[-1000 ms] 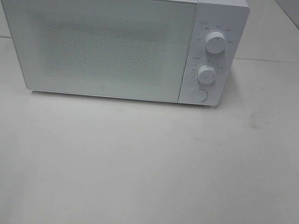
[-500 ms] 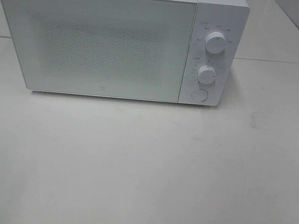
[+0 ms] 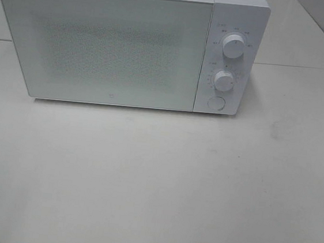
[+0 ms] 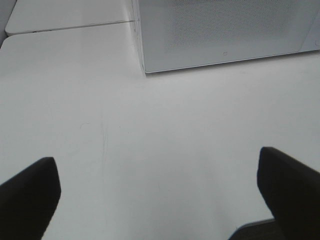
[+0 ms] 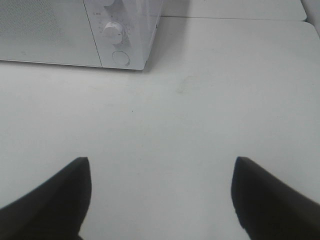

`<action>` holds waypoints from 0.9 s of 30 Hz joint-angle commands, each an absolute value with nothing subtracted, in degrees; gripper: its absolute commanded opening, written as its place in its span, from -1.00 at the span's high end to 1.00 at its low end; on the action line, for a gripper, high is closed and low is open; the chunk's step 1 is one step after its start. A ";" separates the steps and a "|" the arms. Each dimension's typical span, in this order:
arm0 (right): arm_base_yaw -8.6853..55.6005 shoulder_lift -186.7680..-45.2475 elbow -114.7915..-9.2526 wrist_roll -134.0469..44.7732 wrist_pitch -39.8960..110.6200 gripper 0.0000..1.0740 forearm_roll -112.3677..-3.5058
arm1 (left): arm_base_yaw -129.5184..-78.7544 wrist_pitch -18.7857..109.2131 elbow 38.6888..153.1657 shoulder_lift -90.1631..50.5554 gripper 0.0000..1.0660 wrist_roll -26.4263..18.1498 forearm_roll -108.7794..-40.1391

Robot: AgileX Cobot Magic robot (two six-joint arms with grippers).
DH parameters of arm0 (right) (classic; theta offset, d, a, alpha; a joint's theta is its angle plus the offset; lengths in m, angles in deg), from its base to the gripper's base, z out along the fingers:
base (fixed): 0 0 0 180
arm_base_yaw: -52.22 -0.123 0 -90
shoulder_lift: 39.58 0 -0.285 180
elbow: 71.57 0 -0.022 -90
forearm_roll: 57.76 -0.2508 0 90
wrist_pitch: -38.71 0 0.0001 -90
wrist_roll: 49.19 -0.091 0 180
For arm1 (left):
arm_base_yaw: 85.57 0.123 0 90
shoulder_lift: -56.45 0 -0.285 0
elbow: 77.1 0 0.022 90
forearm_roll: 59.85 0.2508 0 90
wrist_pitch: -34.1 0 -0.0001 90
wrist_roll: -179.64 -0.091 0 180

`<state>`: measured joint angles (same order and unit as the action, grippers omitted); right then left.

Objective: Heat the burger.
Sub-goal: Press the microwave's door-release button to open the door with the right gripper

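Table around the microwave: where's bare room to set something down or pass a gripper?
Widest bare patch: the table from the microwave's shut door forward to the view's near edge, full width. Narrower strip right of its knob panel. Nothing crowded; the open left gripper and right gripper hover over bare surface.

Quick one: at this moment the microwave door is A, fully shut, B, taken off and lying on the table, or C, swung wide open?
A: the door lies flush beside the control panel, with no gap showing the inside.
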<state>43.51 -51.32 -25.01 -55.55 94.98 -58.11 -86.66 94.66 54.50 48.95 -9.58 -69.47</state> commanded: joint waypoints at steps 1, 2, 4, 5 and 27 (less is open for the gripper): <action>43.97 -54.76 -25.52 -54.75 89.94 -0.40 -58.17 | -86.66 93.80 54.39 50.10 -0.89 -9.07 -69.53; 43.97 -56.71 -25.52 -54.75 87.59 -0.40 -58.17 | -86.66 93.80 54.39 50.10 -0.89 -9.07 -69.53; 43.97 -57.74 -25.52 -54.75 86.33 -0.40 -58.17 | -86.66 93.80 54.39 50.10 -0.89 -9.07 -69.53; 43.97 -59.63 -25.52 -54.69 84.09 -0.40 -58.17 | -86.66 93.80 54.39 50.10 -0.89 -9.07 -69.53; 43.97 -82.32 -25.41 -53.83 63.75 -0.40 -58.11 | -86.66 93.80 54.39 50.10 -0.89 -9.07 -69.53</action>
<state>43.51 -79.97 -25.01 -54.41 67.08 -58.11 -86.66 94.66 54.50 48.95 -9.58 -69.47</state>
